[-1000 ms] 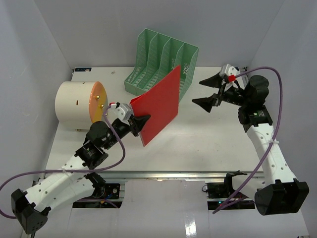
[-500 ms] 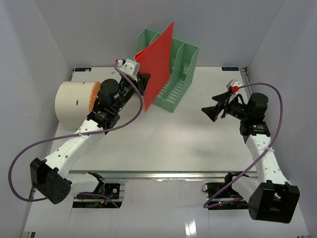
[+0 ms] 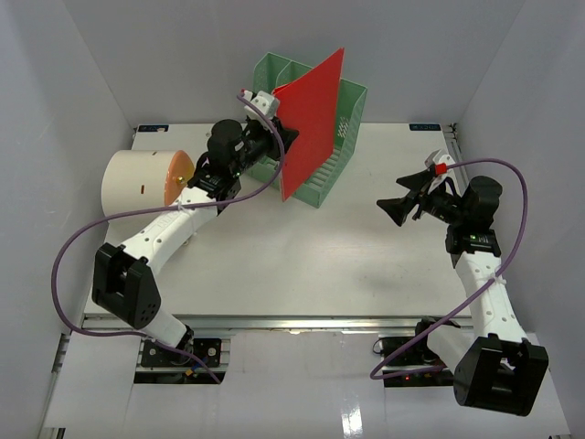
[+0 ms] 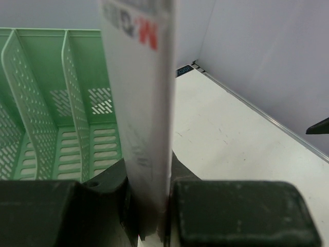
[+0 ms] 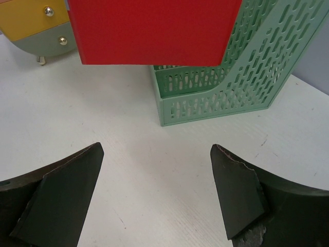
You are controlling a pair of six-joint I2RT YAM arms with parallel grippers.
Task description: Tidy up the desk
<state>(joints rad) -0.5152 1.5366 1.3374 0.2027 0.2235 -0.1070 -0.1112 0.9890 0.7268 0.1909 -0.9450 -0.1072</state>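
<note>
My left gripper (image 3: 285, 139) is shut on a thin red book (image 3: 313, 123) and holds it upright above the green file rack (image 3: 338, 151) at the back of the desk (image 3: 302, 265). In the left wrist view the book's edge (image 4: 141, 103) stands between my fingers, with the rack's slots (image 4: 46, 118) to its left. My right gripper (image 3: 395, 208) is open and empty above the desk's right side. In the right wrist view its fingertips (image 5: 231, 190) frame bare desk, with the red book (image 5: 154, 31) and the rack (image 5: 241, 77) beyond.
A round cream drawer unit (image 3: 137, 183) with a yellow front and gold knobs stands at the left; it also shows in the right wrist view (image 5: 36, 23). White walls close in the desk on three sides. A silver rail (image 3: 302, 322) runs along the front edge.
My left arm has carried the red book back to the file rack. My right gripper has dropped lower and drawn back to the right.
</note>
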